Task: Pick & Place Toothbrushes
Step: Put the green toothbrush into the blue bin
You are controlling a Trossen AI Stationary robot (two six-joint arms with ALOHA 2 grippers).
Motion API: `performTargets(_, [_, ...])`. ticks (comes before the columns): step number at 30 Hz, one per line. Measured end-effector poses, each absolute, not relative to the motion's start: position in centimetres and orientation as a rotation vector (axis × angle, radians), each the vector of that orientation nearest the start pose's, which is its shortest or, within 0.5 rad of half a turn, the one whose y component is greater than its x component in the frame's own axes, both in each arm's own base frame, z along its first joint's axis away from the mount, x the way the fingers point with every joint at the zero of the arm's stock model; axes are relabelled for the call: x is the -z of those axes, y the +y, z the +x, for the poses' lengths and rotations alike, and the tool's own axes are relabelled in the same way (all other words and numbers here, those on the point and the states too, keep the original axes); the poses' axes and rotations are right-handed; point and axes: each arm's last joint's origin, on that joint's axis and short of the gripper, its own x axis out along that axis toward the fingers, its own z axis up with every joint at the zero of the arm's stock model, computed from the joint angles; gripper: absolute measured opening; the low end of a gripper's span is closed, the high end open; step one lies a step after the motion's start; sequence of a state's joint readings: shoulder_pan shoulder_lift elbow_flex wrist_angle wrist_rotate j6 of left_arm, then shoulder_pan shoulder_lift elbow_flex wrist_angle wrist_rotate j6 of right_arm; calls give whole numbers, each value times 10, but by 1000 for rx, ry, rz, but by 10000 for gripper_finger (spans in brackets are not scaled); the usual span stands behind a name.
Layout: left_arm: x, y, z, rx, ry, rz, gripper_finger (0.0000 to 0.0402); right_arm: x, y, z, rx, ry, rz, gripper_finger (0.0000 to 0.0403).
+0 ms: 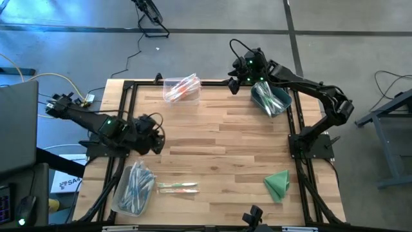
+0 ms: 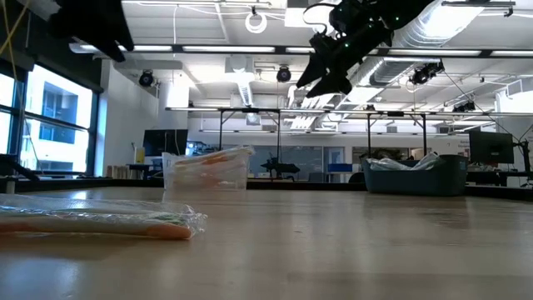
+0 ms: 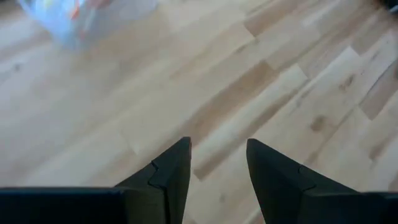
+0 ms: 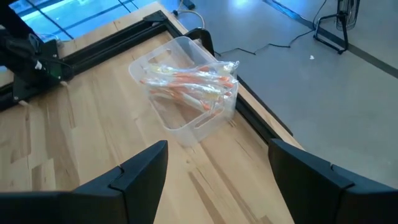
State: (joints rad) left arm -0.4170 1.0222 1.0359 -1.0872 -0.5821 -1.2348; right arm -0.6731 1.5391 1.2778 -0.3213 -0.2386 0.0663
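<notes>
1. The left gripper (image 1: 156, 134) is hovering over bare wood on the left side of the wooden table (image 1: 219, 148); its fingers (image 3: 171, 174) are standing partly apart and holding nothing.
2. The right gripper (image 1: 239, 72) is hanging at the far edge, fingers (image 4: 140, 168) spread wide and empty, just left of the teal bin (image 1: 270, 98).
3. Orange-accented toothbrushes (image 4: 189, 84) are lying in a clear bin (image 4: 186, 124) at the far edge.
4. Blue-accented toothbrushes (image 1: 135, 187) are filling a clear bin (image 1: 119, 201) at the near left.
5. Two loose wrapped toothbrushes (image 1: 177, 187) are lying just right of that bin.
6. A folded green cloth (image 1: 278, 183) is resting near right.
</notes>
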Motion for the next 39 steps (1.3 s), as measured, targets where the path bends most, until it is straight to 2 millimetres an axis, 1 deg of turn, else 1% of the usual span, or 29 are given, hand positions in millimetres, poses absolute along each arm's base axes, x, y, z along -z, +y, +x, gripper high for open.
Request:
performTargets(6, [-318,-38,177,-632,634,-526,152,-309,-209,273,444,512,339,270])
performTargets(11, [-325,-25,189,-595,577,-475,152,-309,-209,273,441,512,342,270])
performTargets(20, [-329,-7,196,-581,551,-431,152,-309,-208,273,424,513,350,270])
performTargets(25, [-329,-1,196,-605,552,-419,152,-307,-206,273,364,530,379,270])
performTargets(39, [-329,-1,196,-606,556,-409,152,-307,-205,273,367,536,380,270])
